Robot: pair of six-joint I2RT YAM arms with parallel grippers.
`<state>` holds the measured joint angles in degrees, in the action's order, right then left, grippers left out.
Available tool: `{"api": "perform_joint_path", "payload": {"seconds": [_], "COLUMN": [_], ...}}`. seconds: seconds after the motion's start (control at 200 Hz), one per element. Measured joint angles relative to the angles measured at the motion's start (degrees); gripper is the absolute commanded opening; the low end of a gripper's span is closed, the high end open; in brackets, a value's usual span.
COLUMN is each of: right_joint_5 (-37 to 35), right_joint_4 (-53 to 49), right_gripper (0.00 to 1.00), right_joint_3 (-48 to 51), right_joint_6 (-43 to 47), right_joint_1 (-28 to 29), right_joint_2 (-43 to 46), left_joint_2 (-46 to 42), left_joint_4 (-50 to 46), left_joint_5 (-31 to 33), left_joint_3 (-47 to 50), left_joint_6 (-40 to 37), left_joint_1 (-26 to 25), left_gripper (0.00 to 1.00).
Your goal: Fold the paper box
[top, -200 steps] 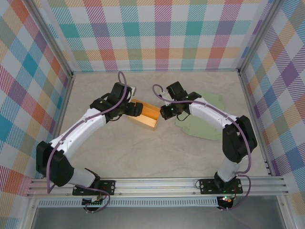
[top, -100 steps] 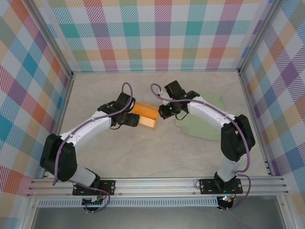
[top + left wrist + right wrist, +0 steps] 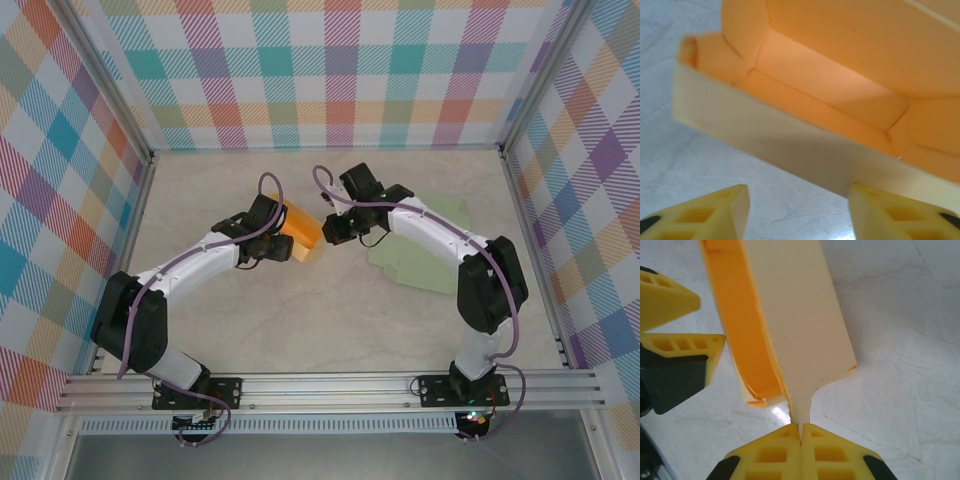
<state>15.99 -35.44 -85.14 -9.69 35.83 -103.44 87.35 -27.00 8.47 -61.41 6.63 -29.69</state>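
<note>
Near the table (image 3: 300, 320) centre, the paper box (image 3: 303, 231) is pinched by its flap in the closed right gripper (image 3: 801, 430). The parted left gripper (image 3: 797, 202) should be squared across the long wall before closing

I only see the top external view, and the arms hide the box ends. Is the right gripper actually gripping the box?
Observer: Yes, the right gripper is shut on a thin cream flap at the end of the paper box.
Operator: And the left?
Observer: The left gripper is open, fingers apart just short of the box's cream long wall, nothing between them.
Operator: Is the box formed?
Observer: Partly: both long walls stand up, orange inside, end flaps angled inward.
</note>
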Motion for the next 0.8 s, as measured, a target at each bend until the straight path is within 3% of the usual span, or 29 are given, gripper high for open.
{"api": "perform_joint_path", "payload": {"seconds": [0.135, 0.35, 0.8], "right_joint_5": [1.2, 1.7, 1.0], "right_joint_4": [0.0, -0.2, -0.2], "right_gripper": [0.06, 0.06, 0.08], "right_joint_3": [-0.6, -1.6, -3.2], "right_joint_6": [-1.8, -2.1, -3.4], "right_joint_1": [0.2, 0.3, 0.3], "right_joint_2": [-1.2, -2.9, -5.2], "left_joint_2": [0.1, 0.3, 2.8], "left_joint_4": [2.6, 7.3, 19.8], "left_joint_5": [-0.7, -2.9, -7.1], "left_joint_3": [0.1, 0.2, 2.6], "left_joint_6": [0.5, 2.8, 9.6], "left_joint_1": [0.0, -0.1, -0.2], "left_gripper": [0.47, 0.32, 0.16]}}
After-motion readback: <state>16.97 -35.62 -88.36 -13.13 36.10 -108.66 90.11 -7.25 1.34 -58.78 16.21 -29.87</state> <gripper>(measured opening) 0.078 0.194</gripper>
